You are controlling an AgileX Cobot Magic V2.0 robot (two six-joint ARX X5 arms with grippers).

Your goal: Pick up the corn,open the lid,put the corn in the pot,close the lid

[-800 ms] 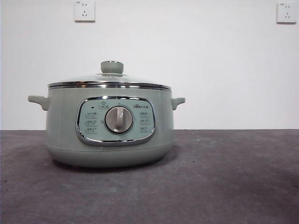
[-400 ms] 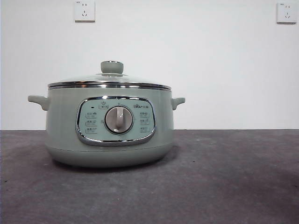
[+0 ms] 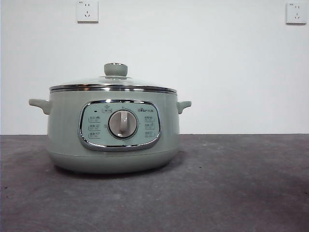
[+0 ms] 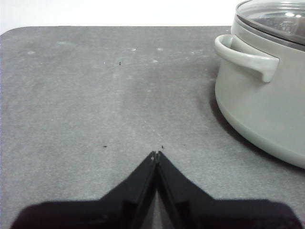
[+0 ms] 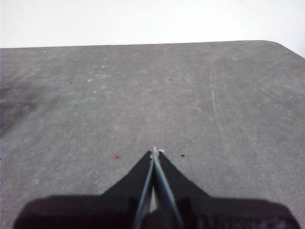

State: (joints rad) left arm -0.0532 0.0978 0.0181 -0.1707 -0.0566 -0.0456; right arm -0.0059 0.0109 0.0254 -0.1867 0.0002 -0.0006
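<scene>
The pot (image 3: 113, 133) stands upright on the grey worktop (image 3: 231, 183), dial facing the front camera, the lid (image 3: 113, 82) seated level on it. Two wall sockets (image 3: 87, 10) hang behind. Left gripper (image 4: 156, 155) and right gripper (image 5: 154, 151) hover closed, empty.

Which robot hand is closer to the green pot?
The left. The left gripper hovers over the table beside the pot, near its side handle, touching nothing. The right gripper is over bare table; no pot shows in its view.
</scene>
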